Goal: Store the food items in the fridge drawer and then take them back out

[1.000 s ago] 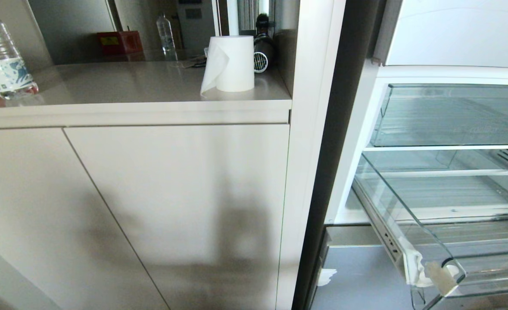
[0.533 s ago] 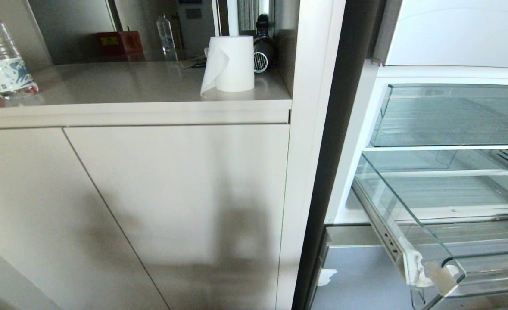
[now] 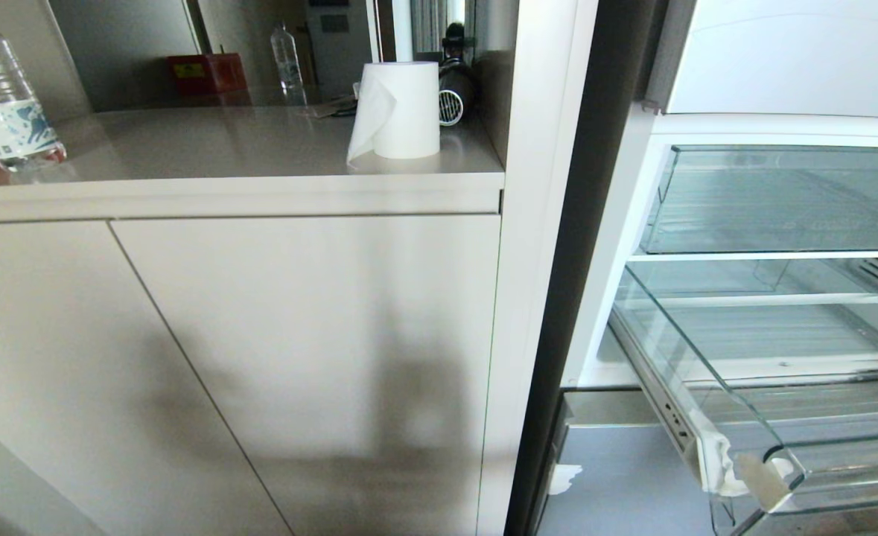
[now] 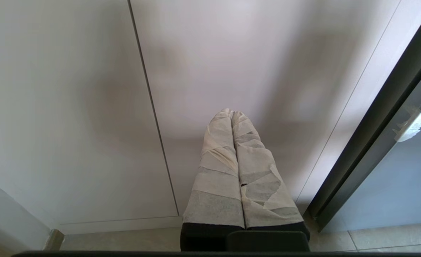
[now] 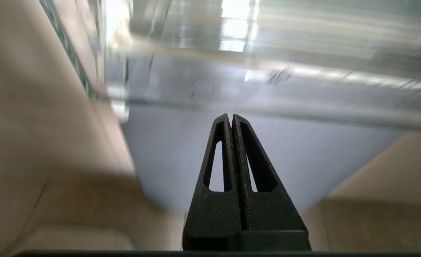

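The food items are out of view in every view. The fridge drawer (image 3: 695,376), clear plastic with white tape scraps on its front corner, stands pulled out of the open fridge at the right of the head view and looks empty. Neither arm shows in the head view. My right gripper (image 5: 230,116) is shut with nothing between its black fingers; it points at a grey-blue panel just below the blurred clear fridge drawer (image 5: 267,82). My left gripper (image 4: 231,113), its fingers wrapped in white tape, is shut and empty, close in front of a beige cabinet door (image 4: 249,64).
A beige counter (image 3: 208,149) carries a paper towel roll (image 3: 398,110), a water bottle (image 3: 7,104) and a red box (image 3: 206,72). Cabinet doors (image 3: 297,335) fill the left. A glass shelf (image 3: 781,201) sits above the drawer, and a grey panel (image 3: 617,476) below it.
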You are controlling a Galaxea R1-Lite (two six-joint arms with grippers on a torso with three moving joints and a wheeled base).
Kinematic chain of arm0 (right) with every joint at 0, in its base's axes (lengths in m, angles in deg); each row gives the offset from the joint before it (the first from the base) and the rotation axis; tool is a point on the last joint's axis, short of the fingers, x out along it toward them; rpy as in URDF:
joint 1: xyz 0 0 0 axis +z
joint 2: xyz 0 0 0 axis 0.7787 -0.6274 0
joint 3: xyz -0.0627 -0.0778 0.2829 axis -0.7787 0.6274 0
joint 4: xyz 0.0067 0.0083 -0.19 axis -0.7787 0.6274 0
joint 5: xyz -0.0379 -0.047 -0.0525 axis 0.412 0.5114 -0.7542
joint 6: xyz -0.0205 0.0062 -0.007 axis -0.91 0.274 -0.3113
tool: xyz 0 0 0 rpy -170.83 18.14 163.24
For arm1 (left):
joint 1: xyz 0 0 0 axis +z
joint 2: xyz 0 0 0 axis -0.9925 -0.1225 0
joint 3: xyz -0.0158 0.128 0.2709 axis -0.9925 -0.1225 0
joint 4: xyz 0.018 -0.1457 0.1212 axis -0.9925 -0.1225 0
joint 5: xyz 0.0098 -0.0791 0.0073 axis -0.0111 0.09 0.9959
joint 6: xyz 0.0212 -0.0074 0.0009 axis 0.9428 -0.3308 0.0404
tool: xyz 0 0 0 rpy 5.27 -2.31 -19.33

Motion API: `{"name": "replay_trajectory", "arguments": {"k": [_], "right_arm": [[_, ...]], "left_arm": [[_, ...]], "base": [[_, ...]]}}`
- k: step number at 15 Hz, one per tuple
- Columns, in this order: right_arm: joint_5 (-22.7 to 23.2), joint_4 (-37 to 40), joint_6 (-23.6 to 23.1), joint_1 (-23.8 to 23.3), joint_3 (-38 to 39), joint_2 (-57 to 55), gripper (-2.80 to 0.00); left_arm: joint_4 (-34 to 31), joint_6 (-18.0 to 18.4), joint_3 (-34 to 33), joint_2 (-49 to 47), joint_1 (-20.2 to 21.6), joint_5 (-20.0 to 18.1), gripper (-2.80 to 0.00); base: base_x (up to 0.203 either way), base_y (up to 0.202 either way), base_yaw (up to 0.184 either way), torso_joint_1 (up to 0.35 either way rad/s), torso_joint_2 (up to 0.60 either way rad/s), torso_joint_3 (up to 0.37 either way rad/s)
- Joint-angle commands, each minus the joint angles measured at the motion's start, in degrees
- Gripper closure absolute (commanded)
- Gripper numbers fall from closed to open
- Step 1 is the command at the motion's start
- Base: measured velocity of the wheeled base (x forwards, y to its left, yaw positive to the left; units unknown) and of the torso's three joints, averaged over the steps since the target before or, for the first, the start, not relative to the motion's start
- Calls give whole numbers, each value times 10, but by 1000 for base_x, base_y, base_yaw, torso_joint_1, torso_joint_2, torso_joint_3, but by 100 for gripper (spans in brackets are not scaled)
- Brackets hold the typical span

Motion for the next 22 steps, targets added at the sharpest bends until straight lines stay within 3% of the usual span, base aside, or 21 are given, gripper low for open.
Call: {"name": "replay_trajectory", "arguments": {"k": [1,12,22], "right_arm": [[1,1,2,-4,0,64,0],[0,0,12,-6,1,63,0],[-4,-1,37,-6,1,63,0]], "left_arm": [[0,0,0,0,0,0,0],[0,0,0,0,0,0,0],[0,0,0,0,0,0,0]], "base": [[0,0,0,0,0,0],[0,0,0,0,0,0],[1,8,-165,1,2,2]]}}
